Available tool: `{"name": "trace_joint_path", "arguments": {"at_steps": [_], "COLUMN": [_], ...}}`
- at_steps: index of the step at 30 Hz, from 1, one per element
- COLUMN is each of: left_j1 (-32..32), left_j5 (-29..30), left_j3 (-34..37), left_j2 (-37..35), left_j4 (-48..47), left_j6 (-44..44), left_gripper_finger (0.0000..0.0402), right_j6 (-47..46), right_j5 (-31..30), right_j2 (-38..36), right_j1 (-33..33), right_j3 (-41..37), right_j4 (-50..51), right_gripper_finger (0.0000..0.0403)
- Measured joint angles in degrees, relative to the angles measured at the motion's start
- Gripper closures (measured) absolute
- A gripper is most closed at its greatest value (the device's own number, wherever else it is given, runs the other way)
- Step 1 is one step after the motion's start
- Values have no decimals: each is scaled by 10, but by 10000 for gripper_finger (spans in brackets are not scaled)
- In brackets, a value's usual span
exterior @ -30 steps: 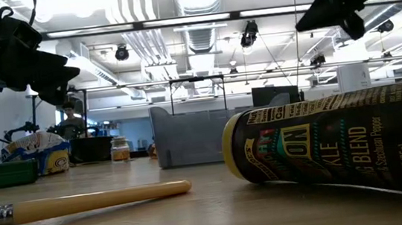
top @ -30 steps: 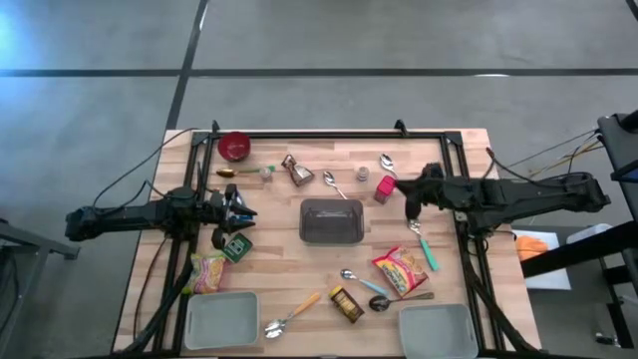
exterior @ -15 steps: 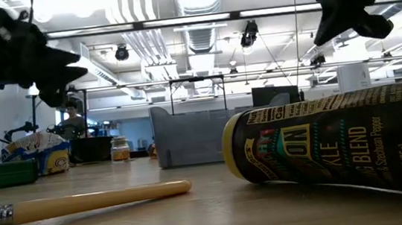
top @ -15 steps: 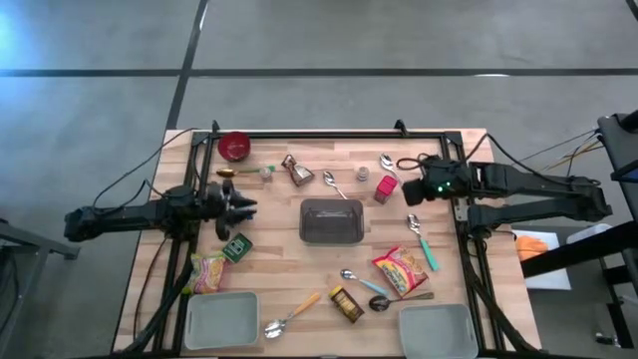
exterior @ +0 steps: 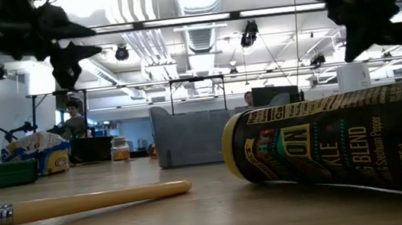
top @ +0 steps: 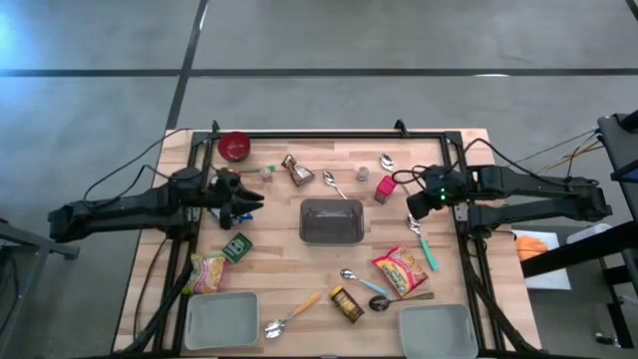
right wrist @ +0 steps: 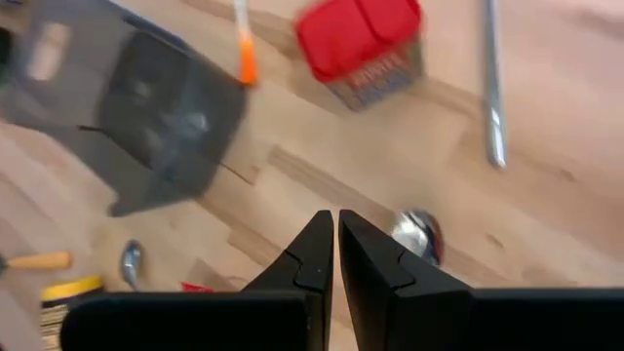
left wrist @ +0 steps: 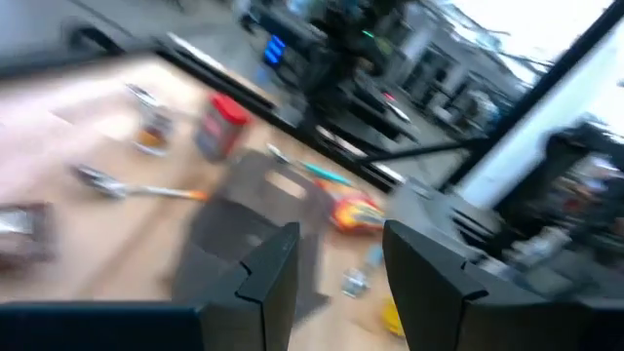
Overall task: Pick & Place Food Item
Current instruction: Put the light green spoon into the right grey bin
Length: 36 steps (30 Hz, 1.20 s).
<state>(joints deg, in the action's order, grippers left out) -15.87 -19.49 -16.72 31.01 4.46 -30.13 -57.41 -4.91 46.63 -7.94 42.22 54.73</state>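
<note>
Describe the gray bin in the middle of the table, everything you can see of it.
The gray bin is a rectangular, open-topped container, dark translucent gray, plastic by its look. It sits upright and flat on the wooden table, roughly at its centre, with its long sides running left to right in the high view. Its inside looks empty, though the dark tint makes that hard to confirm. Nothing touches it: a spoon lies just beyond its far edge, and both arms are clear of it.
</note>
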Motion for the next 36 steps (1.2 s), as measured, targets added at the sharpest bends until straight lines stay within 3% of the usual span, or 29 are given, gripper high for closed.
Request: {"name": "trace_joint_path", "arguments": {"at_steps": [3, 13, 22, 36], "left_j1": [-7, -7, -7, -7], "left_j5": [-59, -62, -62, -57], "left_j3": [-34, -124, -125, -125], "left_j2": [41, 95, 97, 96], "left_j4": [-1, 1, -2, -2], "left_j6": [-38, -71, -72, -72], "left_gripper_finger": [249, 249, 249, 249], "right_j6": [-14, -77, -95, -42], "right_j5": [0, 2, 15, 15], "right_j2": [0, 4, 5, 13], "right_j1": [0, 0, 2, 2], "right_j3": [-15, -24, -25, -25], "right_j4": [-1, -11, -15, -14], "right_gripper_finger": [383, 383, 383, 383]}}
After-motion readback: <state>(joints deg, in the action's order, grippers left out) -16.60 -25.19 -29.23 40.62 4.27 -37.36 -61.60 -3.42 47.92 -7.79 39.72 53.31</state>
